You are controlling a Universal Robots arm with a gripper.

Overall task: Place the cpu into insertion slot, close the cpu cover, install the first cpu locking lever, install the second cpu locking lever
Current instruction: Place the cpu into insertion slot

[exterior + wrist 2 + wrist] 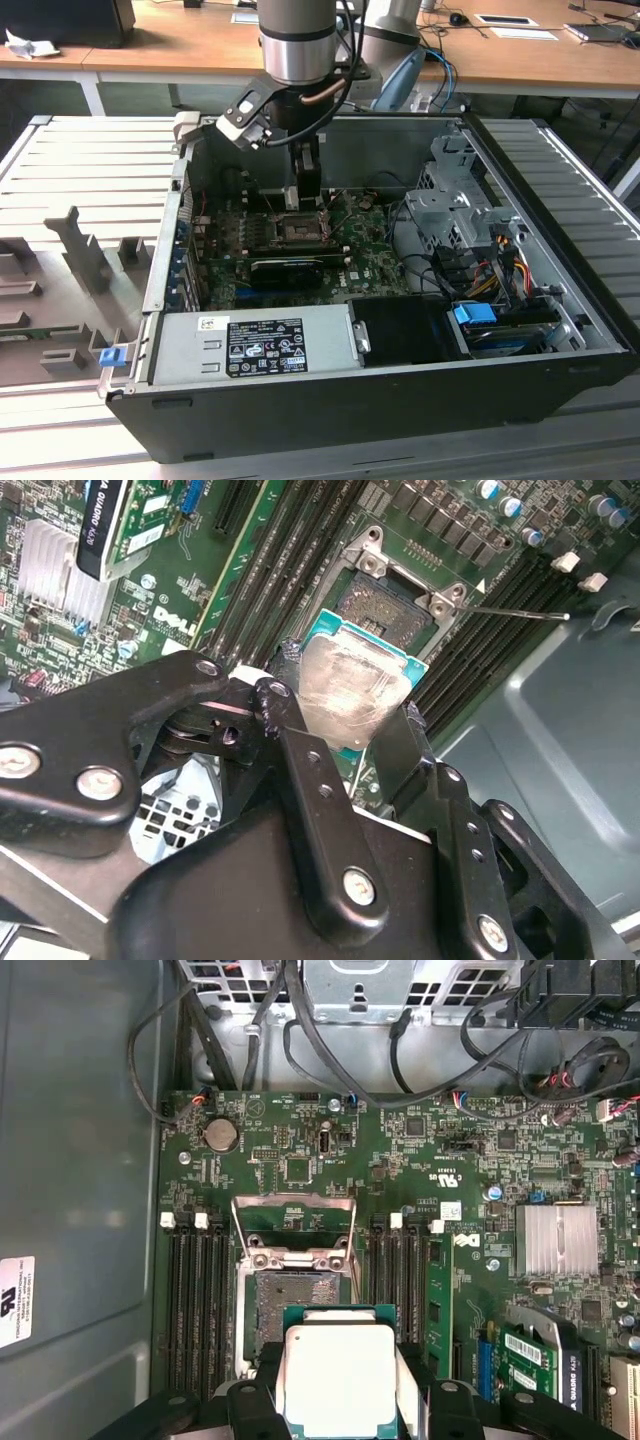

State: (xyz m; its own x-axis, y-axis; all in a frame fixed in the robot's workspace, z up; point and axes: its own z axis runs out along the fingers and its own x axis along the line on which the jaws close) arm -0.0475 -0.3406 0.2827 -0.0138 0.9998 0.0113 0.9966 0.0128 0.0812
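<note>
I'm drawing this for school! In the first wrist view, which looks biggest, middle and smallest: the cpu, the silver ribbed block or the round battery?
1. The cpu, gripped in the claw close to the camera, so it may only look biggest.
2. The silver ribbed block.
3. The round battery.

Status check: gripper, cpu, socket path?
Black gripper shut on thin square silvery-beige cpu, above the green board. Small square dark insertion slot uncovered, not yet filled. Silvery metal cpu cover frame swung open; nothing seen blocking the slot.
</note>
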